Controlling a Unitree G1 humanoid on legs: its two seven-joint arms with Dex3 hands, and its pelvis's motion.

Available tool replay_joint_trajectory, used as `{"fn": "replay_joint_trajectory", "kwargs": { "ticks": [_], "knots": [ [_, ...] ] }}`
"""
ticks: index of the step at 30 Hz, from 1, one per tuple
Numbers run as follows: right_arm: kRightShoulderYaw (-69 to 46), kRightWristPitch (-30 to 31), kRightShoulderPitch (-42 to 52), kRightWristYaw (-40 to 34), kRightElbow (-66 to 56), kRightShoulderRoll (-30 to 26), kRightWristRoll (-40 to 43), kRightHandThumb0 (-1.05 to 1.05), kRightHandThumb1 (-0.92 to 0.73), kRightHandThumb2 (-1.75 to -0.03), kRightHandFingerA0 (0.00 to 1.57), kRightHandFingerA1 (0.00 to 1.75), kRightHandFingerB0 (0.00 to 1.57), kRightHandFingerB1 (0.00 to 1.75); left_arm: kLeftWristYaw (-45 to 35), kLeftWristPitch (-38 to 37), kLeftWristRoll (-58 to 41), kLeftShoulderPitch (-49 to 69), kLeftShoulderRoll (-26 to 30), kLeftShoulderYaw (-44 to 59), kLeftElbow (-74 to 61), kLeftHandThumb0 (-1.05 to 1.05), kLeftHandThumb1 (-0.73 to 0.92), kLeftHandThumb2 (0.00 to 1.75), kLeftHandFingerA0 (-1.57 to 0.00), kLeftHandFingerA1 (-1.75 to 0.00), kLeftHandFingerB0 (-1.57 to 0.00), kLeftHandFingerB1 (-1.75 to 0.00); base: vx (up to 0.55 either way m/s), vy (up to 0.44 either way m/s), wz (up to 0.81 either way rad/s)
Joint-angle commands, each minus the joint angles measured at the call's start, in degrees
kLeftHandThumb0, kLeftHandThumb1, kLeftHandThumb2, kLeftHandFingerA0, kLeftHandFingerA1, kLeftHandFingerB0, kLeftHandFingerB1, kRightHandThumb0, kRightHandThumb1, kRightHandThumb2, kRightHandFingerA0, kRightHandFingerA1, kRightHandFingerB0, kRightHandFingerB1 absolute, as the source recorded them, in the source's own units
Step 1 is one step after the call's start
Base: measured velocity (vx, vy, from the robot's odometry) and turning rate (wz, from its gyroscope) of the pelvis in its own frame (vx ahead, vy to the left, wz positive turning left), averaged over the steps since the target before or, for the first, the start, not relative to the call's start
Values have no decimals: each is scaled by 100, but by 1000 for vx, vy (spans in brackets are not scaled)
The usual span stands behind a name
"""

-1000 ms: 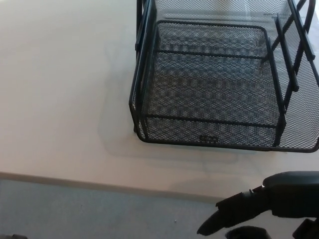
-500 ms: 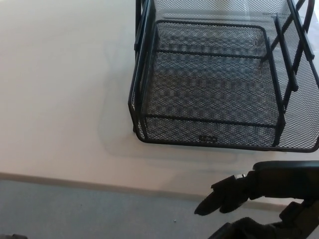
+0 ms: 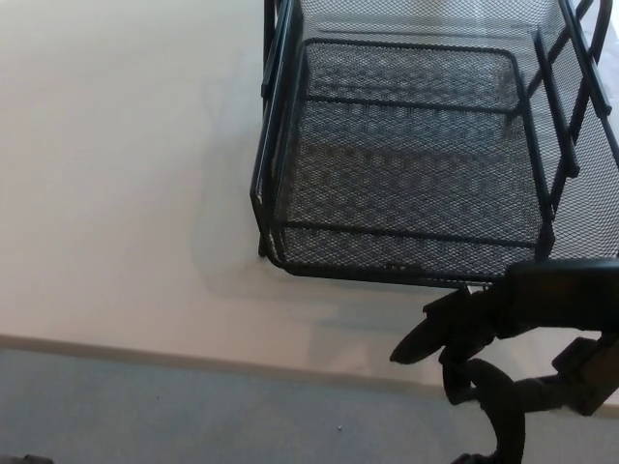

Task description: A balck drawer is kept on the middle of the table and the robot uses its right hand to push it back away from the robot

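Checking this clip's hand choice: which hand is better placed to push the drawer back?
Right. The right hand sits just below the near front edge of the black mesh drawer, fingers apart and holding nothing. The left hand is only just in view, at the bottom left corner.

My head camera is looking steeply down, close over the table (image 3: 116, 193) edge and floor (image 3: 145, 416).

Setting: plain indoor workspace, office or lab type; exact kind cannot be told. Evidence: smooth cream tabletop (image 3: 116, 174), bare over its left half; grey carpet-like floor (image 3: 174, 416) below the tabletop's near edge; black wire-mesh drawer (image 3: 406, 174), desk-organiser style, at the tabletop's far right.
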Motion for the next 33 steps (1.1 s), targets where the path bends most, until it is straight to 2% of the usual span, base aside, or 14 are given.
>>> {"fn": "replay_joint_trajectory", "kwargs": {
  "ticks": [1,2,5,6,7,8,13,33],
  "knots": [
    [46,239,-398,269,278,-17,-120,-66,-83,-66,27,33,22,29,39,-37,80,34,33,-3,23,-64,60,81,-24,-42,-19,-39,0,0,0],
    [84,311,-495,305,353,-15,-149,-65,-83,-65,27,33,22,29,28,-29,68,34,32,2,19,-58,71,61,-31,-32,-23,-29,0,0,0],
    [176,354,-699,379,543,4,-240,-65,-83,-66,28,33,21,29,16,-44,55,41,37,12,26,-58,71,61,-32,-32,-23,-29,0,0,0],
    [209,365,-798,402,633,23,-268,-64,-83,-65,28,33,22,29,-8,-40,28,47,38,33,19,-64,59,83,-25,-43,-18,-40,0,0,0],
    [224,371,-840,412,672,32,-277,-64,-83,-65,28,33,22,29,-18,-37,17,49,38,42,15,-64,59,83,-25,-43,-18,-40,0,0,0],
    [235,390,-868,422,694,41,-272,-64,-83,-65,28,33,22,29,-7,-38,31,47,39,35,19,-59,71,61,-32,-32,-23,-29,0,0,0],
    [344,568,-1090,521,949,155,-277,-62,-82,-65,29,33,22,29,18,-32,52,41,28,23,40,-59,71,61,-29,-32,-22,-29,0,0,0],
    [772,260,-1719,631,2359,777,-860,-63,-81,-64,28,33,22,29,-3,-11,43,53,30,18,13,-59,70,61,-28,-32,-22,-29,0,0,0]
  ]
}}
